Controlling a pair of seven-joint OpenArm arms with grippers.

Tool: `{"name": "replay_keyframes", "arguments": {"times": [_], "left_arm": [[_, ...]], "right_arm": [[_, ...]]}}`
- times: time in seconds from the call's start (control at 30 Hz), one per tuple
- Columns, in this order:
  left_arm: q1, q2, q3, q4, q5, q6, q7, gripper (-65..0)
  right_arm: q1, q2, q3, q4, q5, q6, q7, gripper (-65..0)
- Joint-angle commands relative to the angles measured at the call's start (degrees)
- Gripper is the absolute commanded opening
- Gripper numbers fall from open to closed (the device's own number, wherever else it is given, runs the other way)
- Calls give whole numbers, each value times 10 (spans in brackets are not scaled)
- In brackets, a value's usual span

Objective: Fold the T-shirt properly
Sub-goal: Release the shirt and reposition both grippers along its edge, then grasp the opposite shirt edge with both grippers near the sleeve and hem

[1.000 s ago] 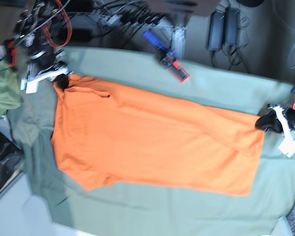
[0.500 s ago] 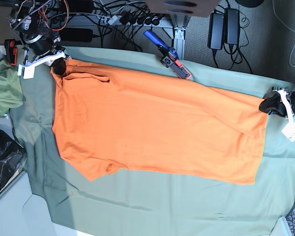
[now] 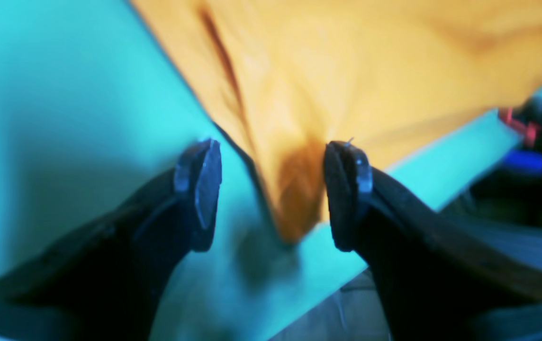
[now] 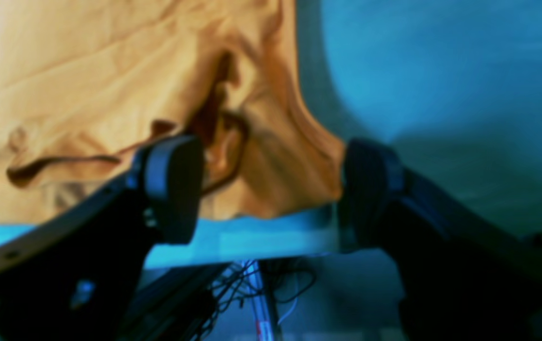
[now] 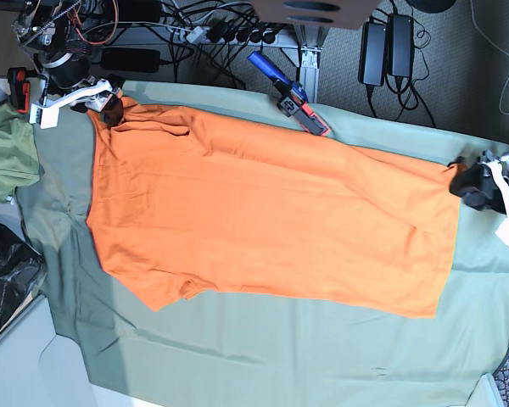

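Lying flat across the pale green cloth-covered surface [image 5: 237, 356], the plain bright orange cloth T-shirt [image 5: 271, 220] looks light, soft and limp; left gripper [image 3: 271, 194] and right gripper [image 4: 271, 189] jaws stand open astride opposite corners, likely holds

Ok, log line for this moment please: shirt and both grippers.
T-shirt: lying flat on table cloth | left gripper: open, hem corner between jaws | right gripper: open, shoulder corner between jaws | fold: in half lengthwise
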Motion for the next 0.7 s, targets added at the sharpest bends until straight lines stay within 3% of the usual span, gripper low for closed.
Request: {"name": "replay_keyframes", "arguments": {"times": [0.0,0.13,0.27,0.43,0.67], "left_arm": [[-8,-14,-23,11,-19,-9,-9,-276],[-10,-21,-60,12,-51,-9,-6,-276],[-4,-22,-58,36,-58,-9,7,-276],[12,-23,-58,112,-24,-9,6,-276],[28,-24,-58,125,-13,-9,3,-276]], "right_arm": [[-1,10,21,9,5,52,23,-202],[41,34,73,10,26,52,39,-203],[143,81,63,-11,-7,50,40,-202],[313,128,-25,-153,-30,50,61,-202],[538,129,-150,-466,-100,51,120,-203]]}}
